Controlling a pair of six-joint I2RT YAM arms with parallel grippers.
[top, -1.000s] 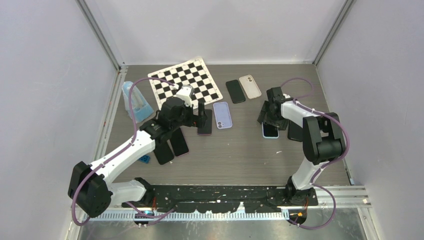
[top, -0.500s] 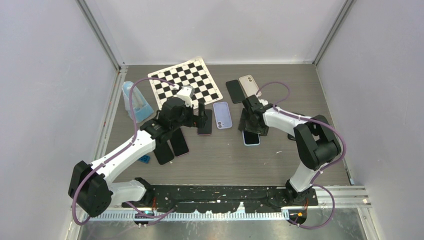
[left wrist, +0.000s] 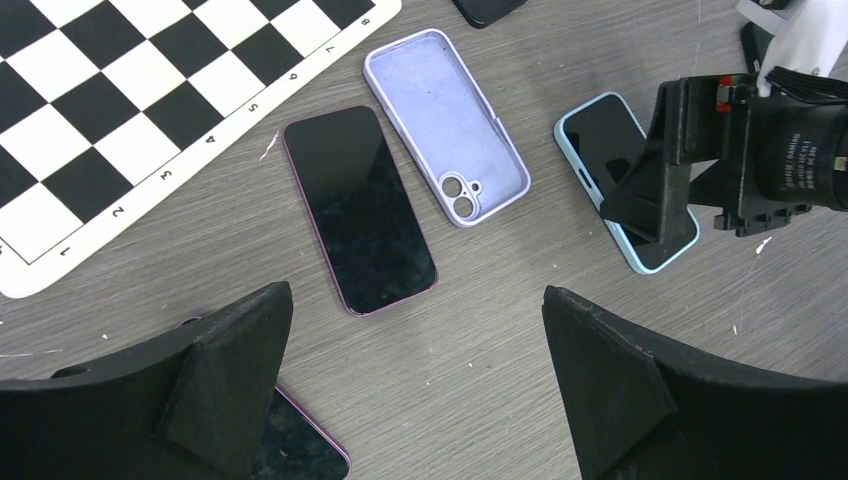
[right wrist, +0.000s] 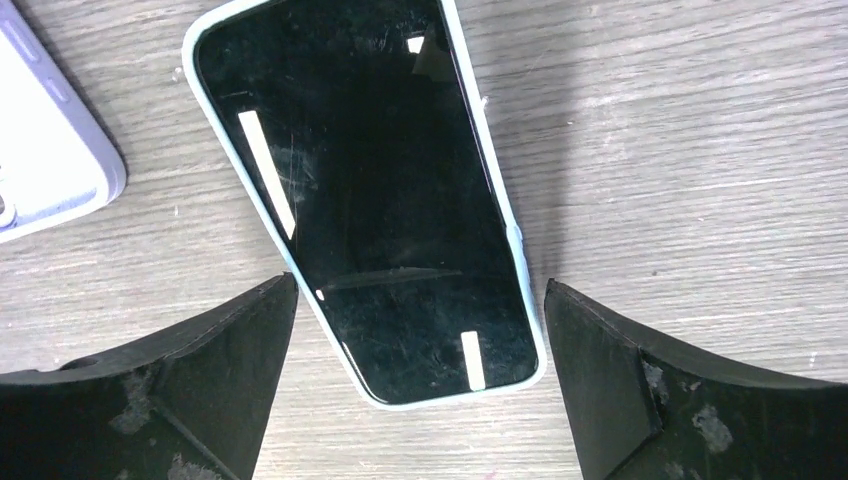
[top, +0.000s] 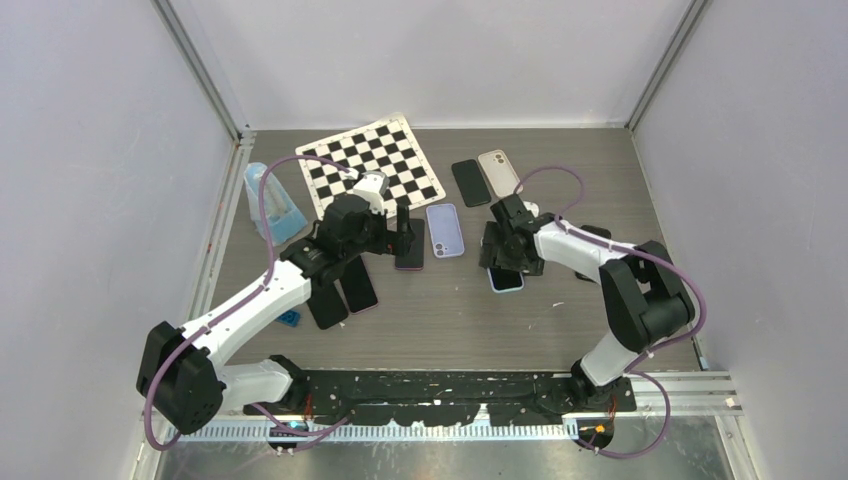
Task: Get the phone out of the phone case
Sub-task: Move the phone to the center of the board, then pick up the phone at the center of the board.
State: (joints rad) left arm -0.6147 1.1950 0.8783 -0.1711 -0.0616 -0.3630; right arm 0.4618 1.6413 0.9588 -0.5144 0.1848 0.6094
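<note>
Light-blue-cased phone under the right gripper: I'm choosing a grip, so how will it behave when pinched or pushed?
The blue-cased phone looks rigid and lies flat on the table, so it probably slides rather than tips. Its glossy screen may be slippery; the case rim likely grips better.

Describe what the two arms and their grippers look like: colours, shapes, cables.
The left arm and right arm both have white links between bulky black joints, each with a purple cable looping alongside. The left gripper and right gripper are matte black with broad, wedge-shaped fingers; the right one's fingers show pale scuff marks.
</note>
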